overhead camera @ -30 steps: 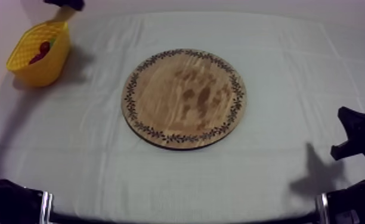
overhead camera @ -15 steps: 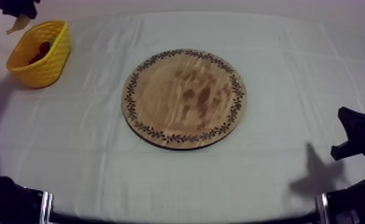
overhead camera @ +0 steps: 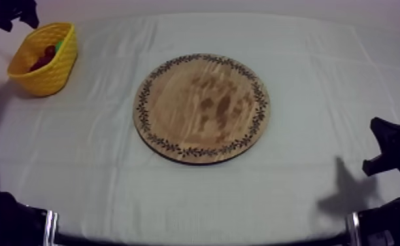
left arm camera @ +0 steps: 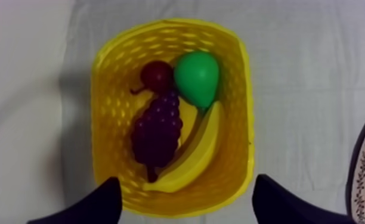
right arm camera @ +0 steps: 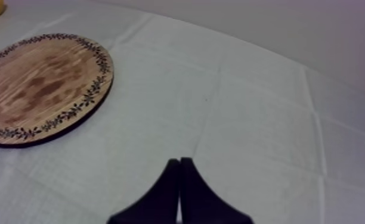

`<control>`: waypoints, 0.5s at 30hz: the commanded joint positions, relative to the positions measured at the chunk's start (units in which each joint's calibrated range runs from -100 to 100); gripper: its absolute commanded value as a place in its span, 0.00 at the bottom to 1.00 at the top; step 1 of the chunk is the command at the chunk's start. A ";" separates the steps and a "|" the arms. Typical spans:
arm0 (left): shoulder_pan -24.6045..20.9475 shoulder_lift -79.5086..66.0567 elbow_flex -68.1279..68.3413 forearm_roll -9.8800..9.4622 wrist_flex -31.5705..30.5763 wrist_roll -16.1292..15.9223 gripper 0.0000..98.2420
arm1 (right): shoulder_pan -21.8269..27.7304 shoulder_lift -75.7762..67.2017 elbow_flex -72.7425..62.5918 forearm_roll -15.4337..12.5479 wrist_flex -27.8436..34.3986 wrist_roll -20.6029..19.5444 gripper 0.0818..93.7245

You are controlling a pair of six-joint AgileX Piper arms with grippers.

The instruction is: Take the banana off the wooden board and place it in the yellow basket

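Lying in the basket (left arm camera: 244, 149) now, the banana (left arm camera: 194, 152) curves along the side toward the board, one end up by the pear (left arm camera: 197, 77) and its inner edge against the grapes (left arm camera: 157, 134). The small red fruit (left arm camera: 156, 76) sits at the far end beside the pear. The left hand (left arm camera: 188, 180) hangs straight above, released, its two fingers spread wide over the basket's rim with nothing between them. That is the change. A second ago the top view showed a pale yellow shape hanging from this hand just over the basket, and half a second ago the same shape dangled by the basket's far rim. Now nothing hangs below the hand, which sits just past the basket's far corner. So the drop looks done, and the banana rests fully inside, not on the rim. The board (overhead camera: 201, 108) at mid-worktop is bare, which fits. The right hand (right arm camera: 180, 162) is clenched to a narrow wedge on nothing, low over the worktop (overhead camera: 320, 78) at its own side and well apart from the board, as in both earlier views. By my reading the task is met, and what remains is only for the left arm to draw clear without knocking the basket.
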 commanded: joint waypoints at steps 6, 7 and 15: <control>0.19 -11.85 9.76 0.03 -2.92 1.86 0.78 | 0.01 0.03 -0.03 0.00 -0.01 -0.03 0.00; 0.25 -13.64 11.39 0.01 -3.43 2.10 0.77 | 0.01 0.03 -0.03 0.00 -0.01 -0.03 0.00; 0.44 -31.40 26.72 0.29 -11.19 4.73 0.50 | 0.01 0.03 -0.03 0.00 -0.01 0.01 0.00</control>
